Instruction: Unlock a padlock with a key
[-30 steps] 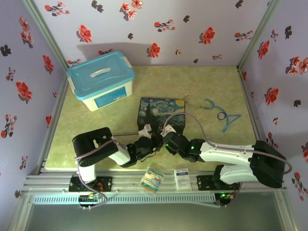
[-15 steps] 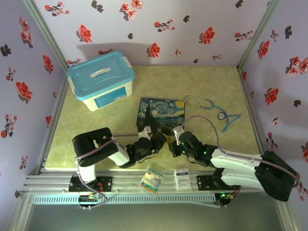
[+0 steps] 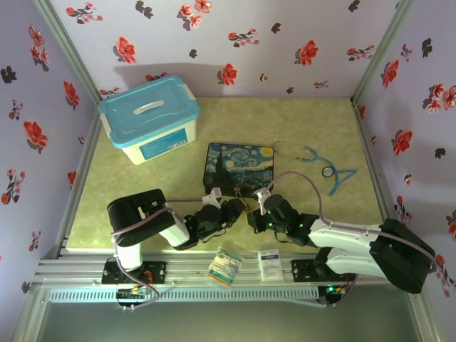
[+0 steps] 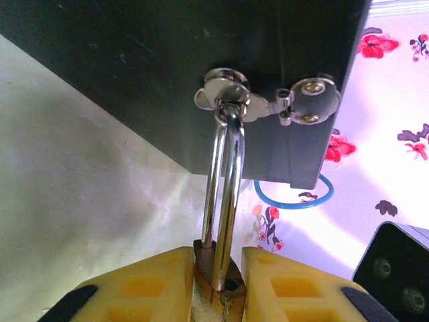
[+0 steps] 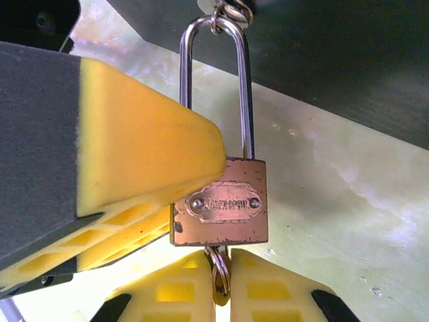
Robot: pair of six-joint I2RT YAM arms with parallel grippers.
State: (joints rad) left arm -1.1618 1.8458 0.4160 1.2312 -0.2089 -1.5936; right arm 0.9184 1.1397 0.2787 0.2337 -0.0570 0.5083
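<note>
At the near face of the dark, lidded box painted with a swirling night sky (image 3: 239, 165), the small brass-gold padlock (image 5: 221, 204) is hanging by its thin silvery U-shaped shackle from the box's silvery metal clasp (image 4: 268, 104). The looped head of a tiny metal key (image 5: 220, 278) is sticking out of its underside. The right tool (image 5: 221, 285) is pinching that key head, its yellow fingers drawn together with almost no gap between them. The left tool (image 4: 218, 272) is bracketing the brass-gold padlock body, its yellow fingers (image 5: 147, 154) lying against either side with no gap showing. From the overhead camera, both arms are reaching in from the near edge, with the left tool (image 3: 231, 208) and right tool (image 3: 255, 206) meeting tip to tip at the padlock (image 3: 246, 205), just in front of the box. The box is sitting near the middle of the pale green surface (image 3: 313, 128). A white plastic tub with a light blue lid (image 3: 149, 117) is standing toward the far left corner, and a blue stethoscope (image 3: 320, 164) is lying to the right of the box. Two small printed packets (image 3: 225, 266) are resting on the rail at the near edge, between the arm bases.
</note>
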